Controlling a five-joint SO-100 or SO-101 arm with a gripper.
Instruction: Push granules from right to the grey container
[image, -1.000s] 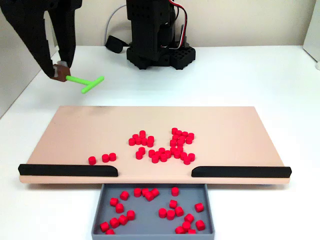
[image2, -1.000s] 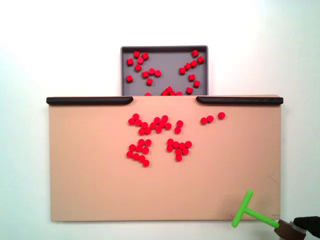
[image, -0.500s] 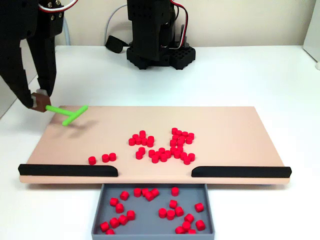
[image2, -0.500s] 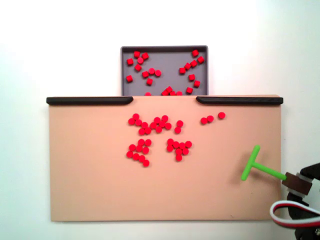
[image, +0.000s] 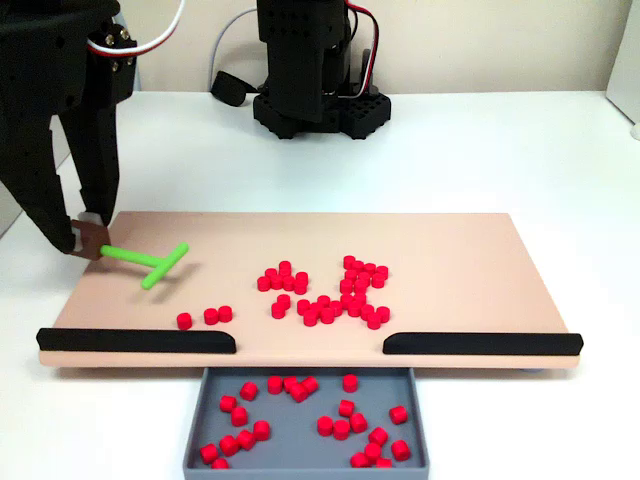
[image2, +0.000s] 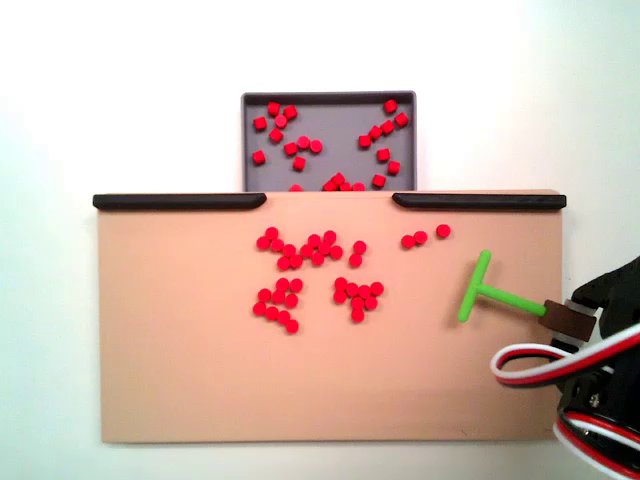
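Observation:
Red granules (image: 325, 290) (image2: 315, 275) lie in loose clusters on the middle of the tan board (image: 450, 250) (image2: 180, 340), with three apart (image: 205, 317) (image2: 425, 237) near a black strip. More granules sit in the grey container (image: 300, 445) (image2: 335, 120) below the gap between the strips. My gripper (image: 88, 238) (image2: 568, 318) is shut on the brown block at the end of a green T-shaped stick (image: 150, 264) (image2: 485, 292). The stick's crossbar hovers over the board, a short way from the three stray granules.
Two black strips (image: 135, 340) (image: 482, 343) line the board's container-side edge, leaving a gap over the container. The arm's black base (image: 318, 100) stands behind the board in a fixed view. White table surrounds everything.
My gripper has carried the green stick from beyond the board's far corner over the board, closer to the black strips and the three stray granules. The granules have not moved.

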